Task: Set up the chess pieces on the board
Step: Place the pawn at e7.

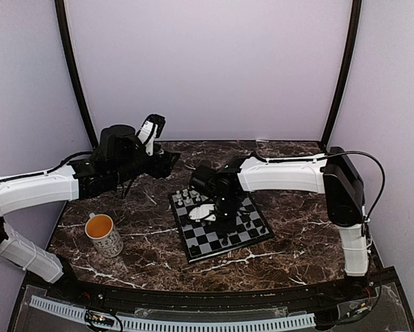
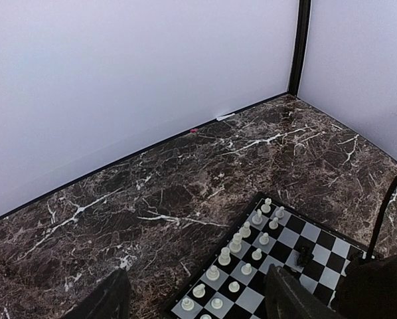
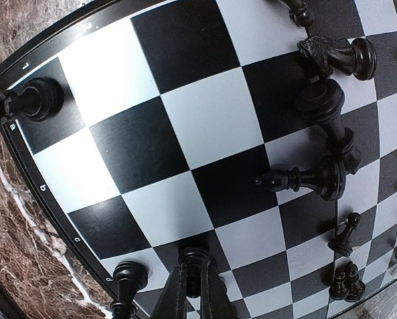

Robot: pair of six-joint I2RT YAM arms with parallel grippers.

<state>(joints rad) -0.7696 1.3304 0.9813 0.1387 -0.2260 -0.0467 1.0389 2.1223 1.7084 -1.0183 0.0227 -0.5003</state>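
Chess pieces [image 3: 321,103] stand scattered across the board [image 3: 185,126] on the marble surface [image 1: 297,221]. Our right fingers [image 3: 215,299] pinch 1 black piece [image 3: 194,259] at the board's edge; our left fingers [image 2: 109,299] hang wide, empty. A tilted release could topple the neighbouring pawn [image 3: 129,276].

The checked board [image 1: 205,246] lies askew mid-table. White chess pieces [image 2: 236,244] stand in two neat rows along its far-left side; black chess pieces [image 3: 321,106] sit unevenly toward its near-right side

Left arm [image 1: 34,192], right arm [image 1: 283,174]: white shells, black joints — black cable [image 1: 383,178] (looped).
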